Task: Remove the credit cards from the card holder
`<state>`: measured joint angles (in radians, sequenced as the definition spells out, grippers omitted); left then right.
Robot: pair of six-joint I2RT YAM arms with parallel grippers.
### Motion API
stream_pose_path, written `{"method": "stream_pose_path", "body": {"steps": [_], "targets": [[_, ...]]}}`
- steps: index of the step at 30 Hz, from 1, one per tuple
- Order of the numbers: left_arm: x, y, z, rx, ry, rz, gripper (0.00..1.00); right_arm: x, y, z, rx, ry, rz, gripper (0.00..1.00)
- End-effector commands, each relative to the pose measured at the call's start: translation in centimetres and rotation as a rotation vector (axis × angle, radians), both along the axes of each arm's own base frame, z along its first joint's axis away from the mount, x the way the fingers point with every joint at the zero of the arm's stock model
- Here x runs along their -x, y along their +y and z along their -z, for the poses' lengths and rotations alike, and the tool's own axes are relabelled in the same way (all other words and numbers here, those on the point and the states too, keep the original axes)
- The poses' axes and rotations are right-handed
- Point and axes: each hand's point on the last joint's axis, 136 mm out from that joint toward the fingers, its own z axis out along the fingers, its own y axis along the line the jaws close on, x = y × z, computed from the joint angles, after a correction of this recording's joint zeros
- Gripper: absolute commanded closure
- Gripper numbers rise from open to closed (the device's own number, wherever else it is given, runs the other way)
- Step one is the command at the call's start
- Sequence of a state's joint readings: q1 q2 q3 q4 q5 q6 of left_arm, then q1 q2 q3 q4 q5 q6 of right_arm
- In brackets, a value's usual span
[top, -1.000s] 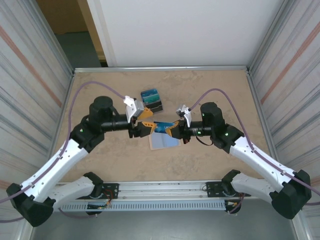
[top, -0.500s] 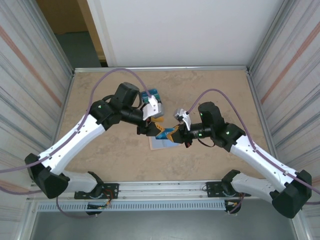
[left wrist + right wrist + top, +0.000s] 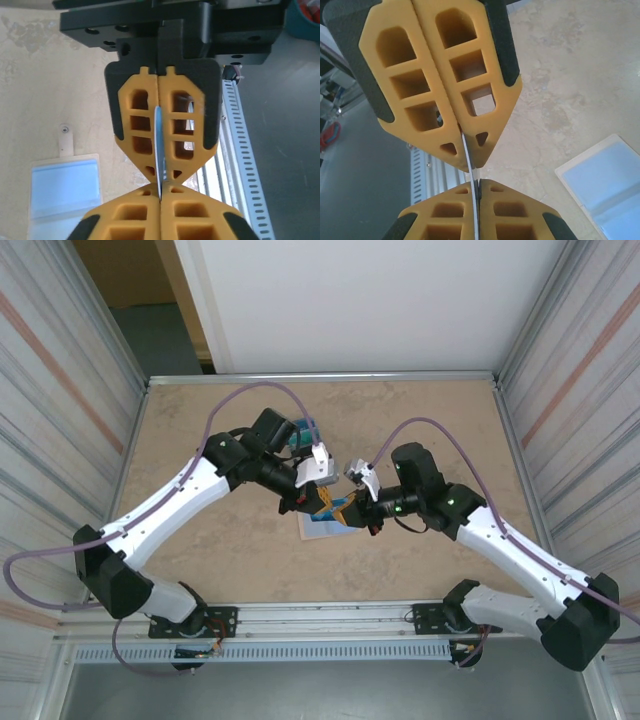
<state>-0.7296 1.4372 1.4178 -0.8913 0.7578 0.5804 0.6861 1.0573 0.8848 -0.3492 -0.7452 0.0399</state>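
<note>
Find the left gripper [image 3: 160,199] pinched shut on a thin blue rectangular plastic card [image 3: 158,150], seen edge-on between the orange ribbed pads [image 3: 127,220]. Find the right gripper [image 3: 475,184] clamped just as tight on the same card from the opposite side, tips of the two grippers almost touching (a two-handed grip, card held on edge in the air). Place the pair, in the top view, directly over the small flat pale square card holder [image 3: 322,531] on the tan marbled tabletop [image 3: 430,420].

Compare with one second ago:
- See the left arm [image 3: 190,495] swung forward and inward, elbow raised toward the far side, wrist now reaching the card from the far left.
- See the gap between the grippers closed up, leaving much less of the blue card exposed.
- Note the right arm [image 3: 500,540] nearly unmoved.

Find the holder lying open, pale-blue lining up, little pale tab [image 3: 65,141] at one edge; detect no card on the visible lining. Spot a small pile of teal and blue cards [image 3: 299,430] farther back, half hidden behind the left arm, apart from the holder.

Judge this a hand-over or re-grip of a card already free of the holder. Expect one gripper to release and the other to carry the card off. Cannot rule out further cards tucked inside.
</note>
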Motion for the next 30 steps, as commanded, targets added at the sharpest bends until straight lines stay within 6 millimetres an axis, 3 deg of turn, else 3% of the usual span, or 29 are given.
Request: {"method": "stream_pose_path", "body": {"steps": [1, 2, 6, 10, 14, 16, 23, 30], "targets": [[-0.2, -0.1, -0.5, -0.001, -0.028, 0.007, 1.00, 0.1, 0.4, -1.8, -0.030, -0.044, -0.019, 1.00], [-0.5, 0.0, -0.4, -0.004, -0.039, -0.005, 1.00, 0.0, 0.3, -1.7, -0.024, -0.047, -0.007, 0.95], [-1.9, 0.5, -0.8, 0.018, -0.067, -0.053, 1.00, -0.7, -0.2, -1.5, -0.005, -0.072, 0.048, 0.56], [-4.7, 1.5, -1.0, 0.049, -0.130, -0.138, 1.00, -2.0, -1.2, -1.0, 0.027, -0.109, 0.146, 0.38], [-9.0, 2.9, -0.9, 0.071, -0.201, -0.263, 1.00, -2.9, -2.6, -1.6, 0.021, -0.152, 0.241, 0.19], [-11.2, 3.7, -0.6, 0.067, -0.241, -0.319, 1.00, -3.2, -3.0, -1.7, 0.025, -0.160, 0.268, 0.01], [-19.5, 6.2, 2.0, -0.022, -0.404, -0.442, 1.00, -6.9, -5.3, -1.7, 0.087, -0.169, 0.525, 0.01], [-25.6, 6.8, 4.3, -0.059, -0.450, -0.448, 1.00, -9.7, -7.4, -1.2, 0.144, -0.153, 0.737, 0.01]]}}
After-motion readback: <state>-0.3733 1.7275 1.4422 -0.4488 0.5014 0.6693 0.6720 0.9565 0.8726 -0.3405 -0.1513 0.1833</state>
